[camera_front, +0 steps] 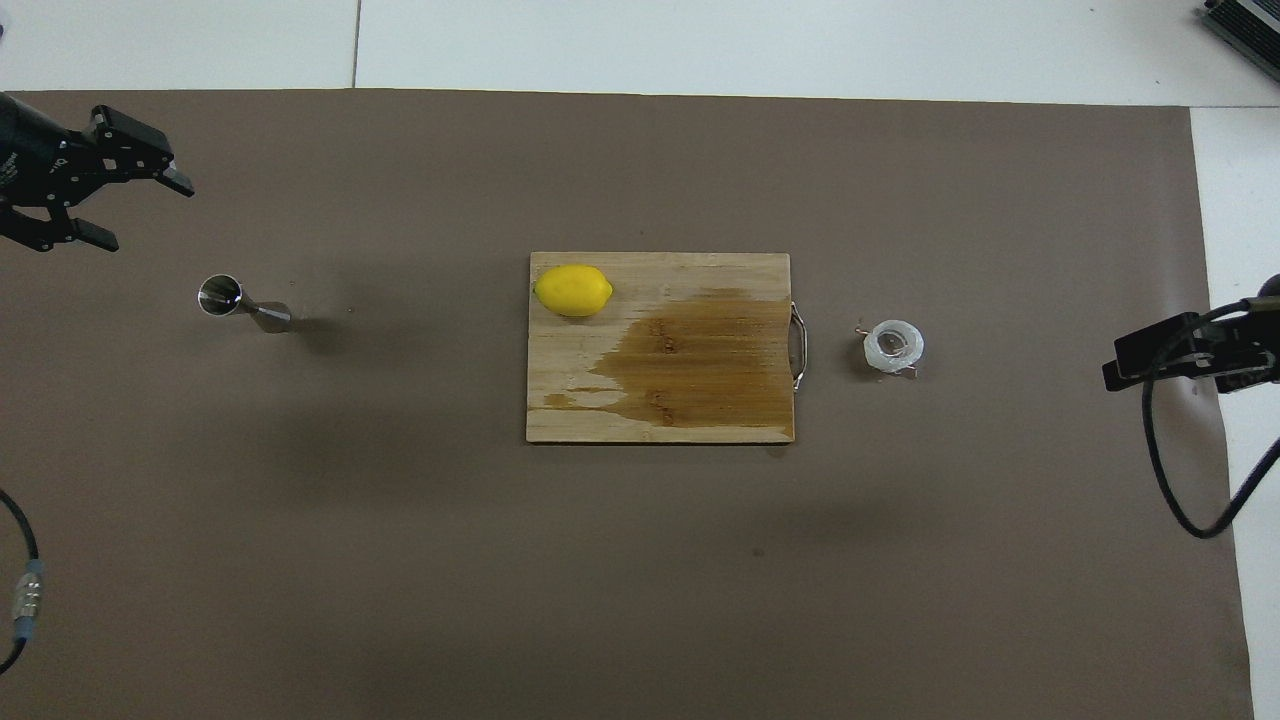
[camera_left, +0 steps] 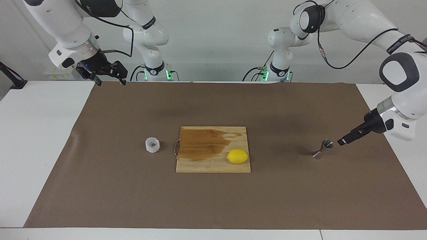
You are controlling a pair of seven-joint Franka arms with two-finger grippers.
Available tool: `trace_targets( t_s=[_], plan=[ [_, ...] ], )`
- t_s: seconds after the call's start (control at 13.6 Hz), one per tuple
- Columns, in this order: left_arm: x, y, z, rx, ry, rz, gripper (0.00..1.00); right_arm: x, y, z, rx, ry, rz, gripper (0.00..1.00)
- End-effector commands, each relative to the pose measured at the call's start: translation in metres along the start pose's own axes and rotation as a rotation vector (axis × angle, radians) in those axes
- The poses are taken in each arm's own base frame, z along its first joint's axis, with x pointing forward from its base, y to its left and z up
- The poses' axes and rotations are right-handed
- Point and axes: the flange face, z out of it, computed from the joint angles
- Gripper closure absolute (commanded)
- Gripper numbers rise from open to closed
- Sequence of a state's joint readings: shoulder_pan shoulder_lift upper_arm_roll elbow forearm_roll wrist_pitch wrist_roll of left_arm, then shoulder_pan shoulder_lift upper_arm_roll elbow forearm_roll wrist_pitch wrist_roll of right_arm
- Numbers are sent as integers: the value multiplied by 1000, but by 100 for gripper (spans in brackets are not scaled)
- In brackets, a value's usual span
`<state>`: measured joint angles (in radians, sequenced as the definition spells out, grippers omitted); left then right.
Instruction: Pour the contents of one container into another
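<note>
High facing camera across table, steep overhead camera, both sharing cutting board (camera_left: 213,149)

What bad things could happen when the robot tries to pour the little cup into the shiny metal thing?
1. The jigger is narrow-waisted with a small foot, and the open left gripper is approaching it; a nudge might topple it.
2. Its mouth is small, so pouring from the cup could miss and spill.
3. The cutting board already looks wet; carrying the cup over it could add more.
</note>
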<state>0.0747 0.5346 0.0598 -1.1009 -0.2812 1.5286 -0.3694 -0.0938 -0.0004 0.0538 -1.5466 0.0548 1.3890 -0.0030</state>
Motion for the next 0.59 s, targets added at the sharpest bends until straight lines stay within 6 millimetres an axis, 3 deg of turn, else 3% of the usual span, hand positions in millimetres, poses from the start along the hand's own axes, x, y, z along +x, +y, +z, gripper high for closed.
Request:
trace_targets(
  t_s=[0.0, 0.44, 0.52],
  plan=[
    [23, -17, 18, -13, -49, -68, 0, 1, -1, -2, 18, -7, 22, 0],
    [53, -31, 35, -116, -8, -470, 0, 0, -1, -3, 18, -5, 23, 0],
    [58, -37, 54, -113, -36, -505, 0, 0, -1, -3, 18, -5, 23, 0]
  ],
)
